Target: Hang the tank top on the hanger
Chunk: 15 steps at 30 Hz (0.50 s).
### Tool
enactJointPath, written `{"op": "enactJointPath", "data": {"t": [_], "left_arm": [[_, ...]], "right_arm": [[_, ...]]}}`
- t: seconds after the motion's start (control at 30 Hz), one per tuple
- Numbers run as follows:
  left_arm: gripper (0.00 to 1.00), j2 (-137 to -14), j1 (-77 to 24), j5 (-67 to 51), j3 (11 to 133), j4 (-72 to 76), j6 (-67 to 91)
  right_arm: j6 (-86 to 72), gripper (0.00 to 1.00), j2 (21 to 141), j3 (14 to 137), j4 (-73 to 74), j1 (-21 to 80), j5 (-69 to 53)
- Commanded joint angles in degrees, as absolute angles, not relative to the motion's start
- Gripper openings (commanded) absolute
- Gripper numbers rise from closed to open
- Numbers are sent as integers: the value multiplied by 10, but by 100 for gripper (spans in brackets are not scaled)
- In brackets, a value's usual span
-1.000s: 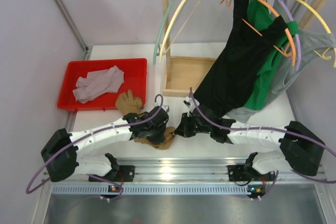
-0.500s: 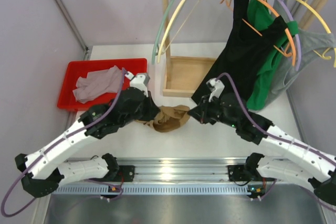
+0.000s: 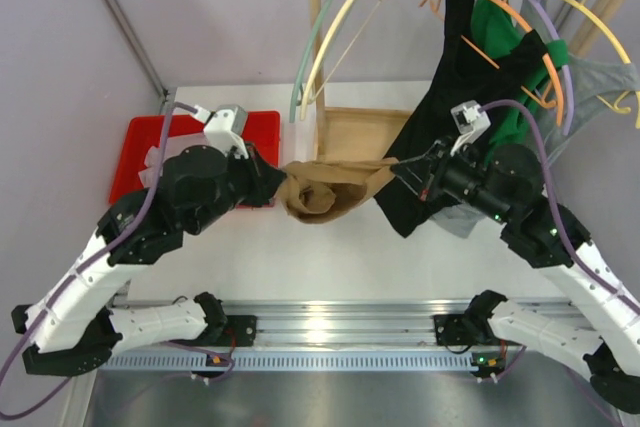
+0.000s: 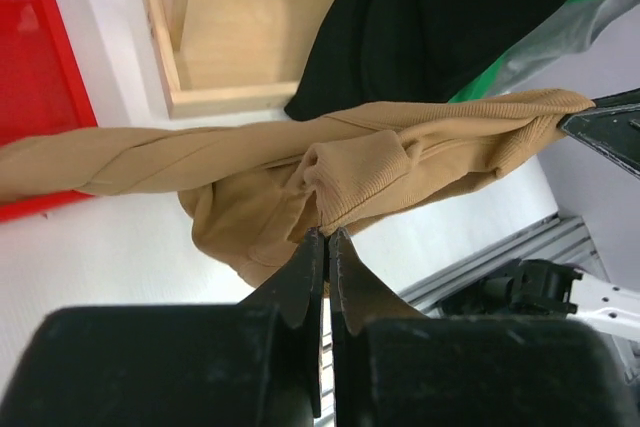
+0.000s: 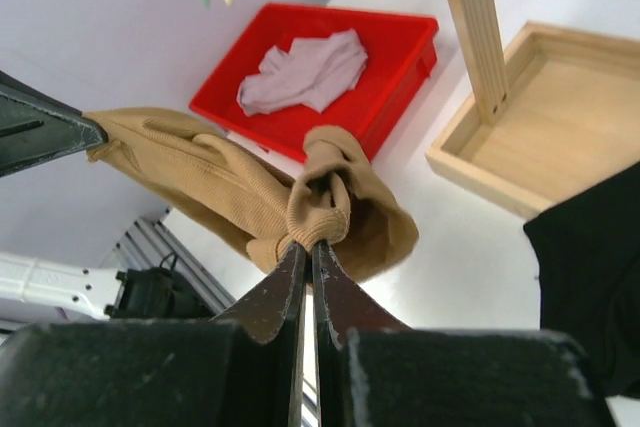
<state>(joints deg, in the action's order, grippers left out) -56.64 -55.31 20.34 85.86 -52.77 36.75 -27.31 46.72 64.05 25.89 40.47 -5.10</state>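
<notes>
The tan tank top [image 3: 325,187] hangs stretched in the air between my two grippers, above the table and in front of the wooden rack base. My left gripper [image 3: 276,181] is shut on its left end, and the left wrist view shows the knit [image 4: 350,172] pinched at the fingertips [image 4: 325,237]. My right gripper [image 3: 397,173] is shut on its right end, and the right wrist view shows a bunched fold [image 5: 320,202] at the fingertips [image 5: 308,245]. The cream hanger [image 3: 335,32] hangs empty at the rail's left end, beside a pale green one [image 3: 308,52].
A red tray [image 3: 258,129] at the left holds a pale grey-lilac garment [image 3: 160,159]. The wooden rack base [image 3: 350,137] stands behind the tank top. A black top [image 3: 470,97], a green top [image 3: 520,137] and a grey top hang at the rail's right end.
Both arms have risen and moved back from the table's front, lifting the tank top off the table. It went from a crumpled heap to a band stretched between the two grippers.
</notes>
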Motion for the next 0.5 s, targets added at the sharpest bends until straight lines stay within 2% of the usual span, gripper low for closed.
{"op": "enactJointPath", "data": {"t": [0.0, 0.2, 0.47], "left_arm": [[0, -556, -556, 228, 917, -504, 323], [0, -575, -555, 242, 1000, -484, 281], [0, -593, -555, 240, 1041, -455, 251]], "right_arm": [[-243, 0, 478, 728, 267, 390, -52], [-227, 0, 526, 847, 281, 386, -40], [-203, 0, 584, 977, 306, 386, -28]]}}
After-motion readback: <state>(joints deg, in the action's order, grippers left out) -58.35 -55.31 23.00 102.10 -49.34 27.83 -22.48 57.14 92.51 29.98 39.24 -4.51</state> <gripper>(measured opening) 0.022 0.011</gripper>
